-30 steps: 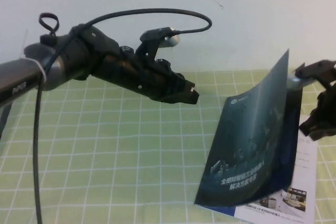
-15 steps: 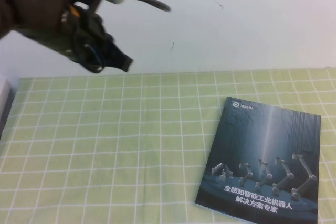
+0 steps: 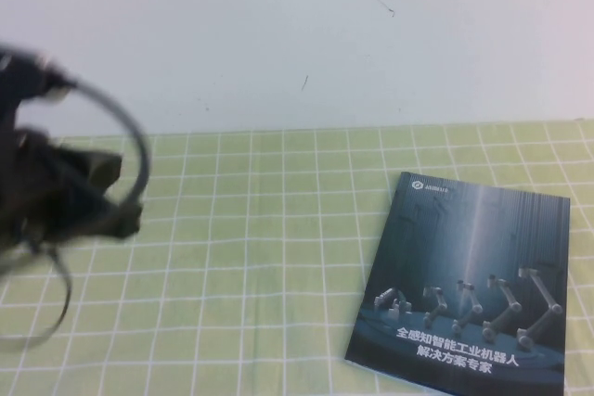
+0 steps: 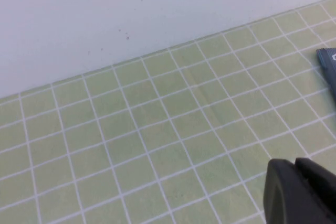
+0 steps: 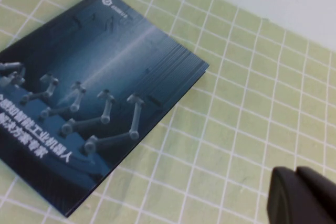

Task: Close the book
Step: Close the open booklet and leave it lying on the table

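The book (image 3: pixel 464 285) lies flat and closed on the green checked cloth (image 3: pixel 260 257) at the front right, its dark blue cover with robot arms facing up. The right wrist view has the same book (image 5: pixel 89 93), and one corner of the book (image 4: pixel 328 62) reaches into the left wrist view. My left gripper (image 4: pixel 295 162) is shut and empty above bare cloth, far to the book's left. In the high view only a blur of the left arm (image 3: pixel 56 192) shows at the left edge. My right gripper (image 5: pixel 296 170) is shut and empty, hovering beside the book; it is outside the high view.
A plain white wall (image 3: pixel 297 34) rises along the cloth's far edge. A black cable (image 3: pixel 130 150) loops off the left arm.
The cover that the right gripper held up has dropped flat, so the book is closed. The right arm has left the high view. The left arm has swung back to the left edge.
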You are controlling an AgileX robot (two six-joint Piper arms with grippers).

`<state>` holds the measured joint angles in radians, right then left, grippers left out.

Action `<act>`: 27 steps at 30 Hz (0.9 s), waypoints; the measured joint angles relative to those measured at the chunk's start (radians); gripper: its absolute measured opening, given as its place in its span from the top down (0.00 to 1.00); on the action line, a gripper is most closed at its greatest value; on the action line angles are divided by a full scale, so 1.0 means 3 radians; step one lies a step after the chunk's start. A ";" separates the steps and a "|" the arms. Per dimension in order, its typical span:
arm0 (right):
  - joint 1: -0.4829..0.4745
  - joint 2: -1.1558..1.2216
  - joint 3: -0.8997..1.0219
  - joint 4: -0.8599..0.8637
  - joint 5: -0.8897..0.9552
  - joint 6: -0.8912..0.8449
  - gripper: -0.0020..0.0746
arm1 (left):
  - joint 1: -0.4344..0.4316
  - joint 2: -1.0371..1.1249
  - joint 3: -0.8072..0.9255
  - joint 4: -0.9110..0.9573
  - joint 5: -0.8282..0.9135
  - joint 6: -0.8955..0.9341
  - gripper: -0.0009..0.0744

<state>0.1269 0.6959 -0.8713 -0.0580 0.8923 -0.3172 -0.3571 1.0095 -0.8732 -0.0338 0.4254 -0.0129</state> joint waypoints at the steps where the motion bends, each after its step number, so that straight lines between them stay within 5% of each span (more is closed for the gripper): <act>1: 0.0000 -0.0151 0.0133 0.0030 -0.0014 -0.0007 0.98 | 0.0000 -0.0170 0.0229 -0.0006 -0.0194 0.0000 0.99; 12: 0.0000 -0.1693 0.1434 0.0432 -0.0347 -0.0020 0.98 | 0.0000 -0.1279 0.1624 -0.0025 -0.1259 0.0097 0.99; 27: 0.0000 -0.1913 0.1638 0.0593 -0.0545 -0.0028 0.98 | 0.0000 -0.1488 0.1797 -0.0025 -0.1457 0.0082 0.99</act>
<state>0.1269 0.1221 -0.3801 0.1200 0.7288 -0.3256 -0.3571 0.5632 -0.3341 -0.0414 -0.0118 0.0118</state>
